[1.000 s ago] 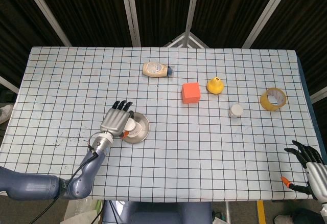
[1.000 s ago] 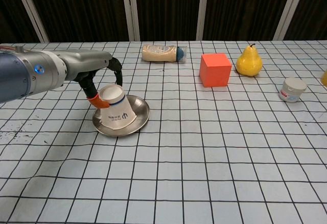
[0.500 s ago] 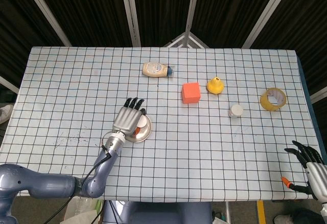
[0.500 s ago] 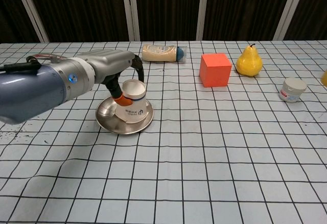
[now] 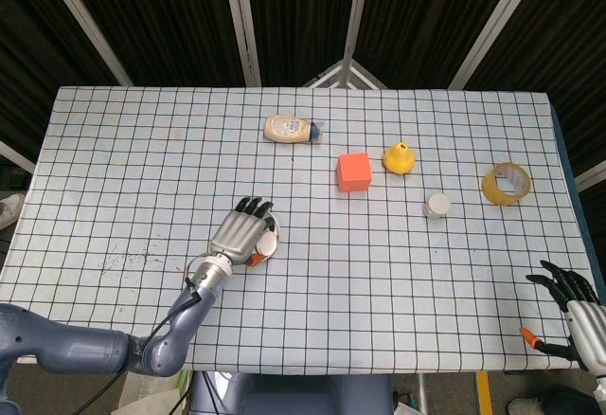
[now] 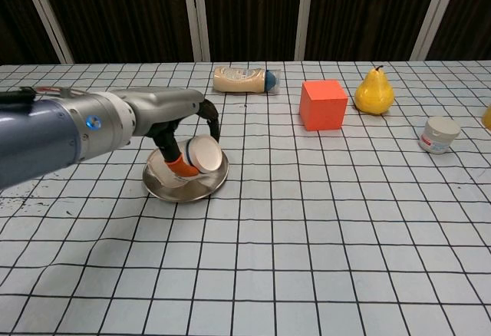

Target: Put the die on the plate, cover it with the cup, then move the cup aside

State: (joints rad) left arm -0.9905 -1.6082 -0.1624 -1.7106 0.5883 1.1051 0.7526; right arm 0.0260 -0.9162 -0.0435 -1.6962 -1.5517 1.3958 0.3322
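Observation:
My left hand [image 6: 181, 138] grips a white paper cup [image 6: 204, 153] and holds it tilted over the steel plate [image 6: 196, 193], with the cup's base turned toward the camera. In the head view the left hand [image 5: 240, 234] covers most of the plate, and only the cup's edge [image 5: 270, 242] shows beside the fingers. No die shows in either view; the cup and hand hide the plate's middle. My right hand [image 5: 577, 314] rests at the table's near right corner, fingers apart and empty.
An orange-red cube [image 6: 323, 104], a yellow pear [image 6: 374, 93], a lying sauce bottle [image 6: 243, 80] and a small white jar [image 6: 439, 134] stand further back. A tape roll [image 5: 506, 183] lies at the far right.
The left hand carried the cup rightward across the plate. Half a second ago the cup stood mouth down on the plate; now it is tipped over in the hand. The right hand stayed still.

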